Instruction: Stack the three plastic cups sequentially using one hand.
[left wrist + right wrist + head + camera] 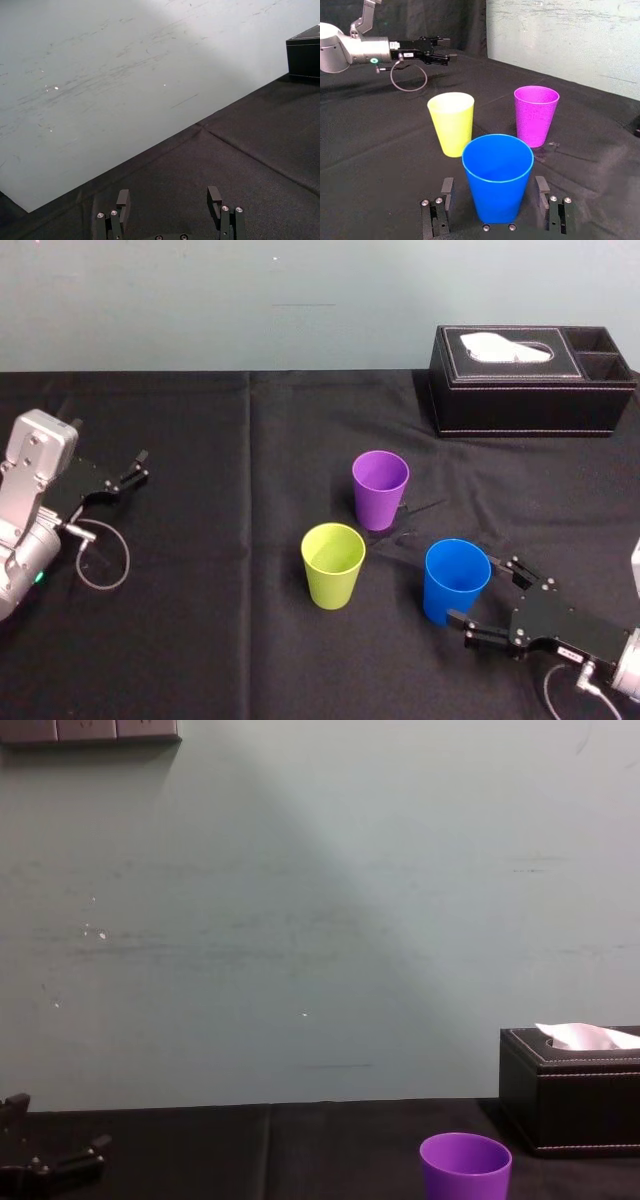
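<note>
Three plastic cups stand upright and apart on the black cloth: a purple cup [380,488] [535,115] [465,1166] farthest back, a yellow-green cup [333,565] [451,122] in front of it to the left, and a blue cup [456,580] [498,175] to the right. My right gripper [472,590] [494,187] is open around the base of the blue cup, with a gap showing between each finger and the cup wall. At the table's far left my left gripper [135,472] [169,196] [439,50] rests open and empty.
A black tissue box [530,380] [572,1092] stands at the back right, behind the cups. A cable loop [103,558] lies beside the left arm. Bare black cloth [220,640] lies between the left arm and the cups.
</note>
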Controlling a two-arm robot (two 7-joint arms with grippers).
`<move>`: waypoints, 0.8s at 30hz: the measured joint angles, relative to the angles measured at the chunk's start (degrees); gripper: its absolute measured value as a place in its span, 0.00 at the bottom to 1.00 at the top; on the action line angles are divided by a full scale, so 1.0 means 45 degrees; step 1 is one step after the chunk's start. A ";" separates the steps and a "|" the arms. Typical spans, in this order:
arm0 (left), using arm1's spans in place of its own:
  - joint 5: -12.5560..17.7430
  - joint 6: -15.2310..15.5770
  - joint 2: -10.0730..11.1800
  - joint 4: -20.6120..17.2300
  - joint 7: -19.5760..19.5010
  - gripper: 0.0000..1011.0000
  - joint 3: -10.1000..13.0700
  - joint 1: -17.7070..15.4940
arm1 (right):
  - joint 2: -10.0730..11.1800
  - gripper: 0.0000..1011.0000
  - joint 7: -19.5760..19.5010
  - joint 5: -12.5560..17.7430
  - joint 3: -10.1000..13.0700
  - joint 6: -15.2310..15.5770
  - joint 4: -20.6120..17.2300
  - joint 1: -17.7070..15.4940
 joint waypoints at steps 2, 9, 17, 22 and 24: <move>-0.0001 0.0000 0.0000 0.0000 0.0000 1.00 -0.0001 0.0000 | -0.0091 0.99 0.0034 -0.0075 -0.0075 0.0073 0.0101 0.0178; 0.0000 0.0000 0.0000 0.0000 0.0000 1.00 0.0000 0.0000 | -0.0416 0.99 0.0185 -0.0251 -0.0415 0.0264 0.0490 0.0828; 0.0000 0.0000 0.0000 0.0000 0.0000 1.00 0.0000 0.0000 | -0.0582 0.99 0.0167 -0.0372 -0.0567 0.0326 0.0623 0.1081; 0.0000 0.0001 0.0000 0.0000 0.0000 1.00 -0.0001 -0.0001 | -0.0565 0.97 0.0162 -0.0368 -0.0553 0.0322 0.0610 0.1053; -0.0001 0.0000 0.0000 0.0000 0.0000 1.00 0.0000 -0.0001 | -0.0555 0.92 0.0158 -0.0358 -0.0542 0.0319 0.0603 0.1041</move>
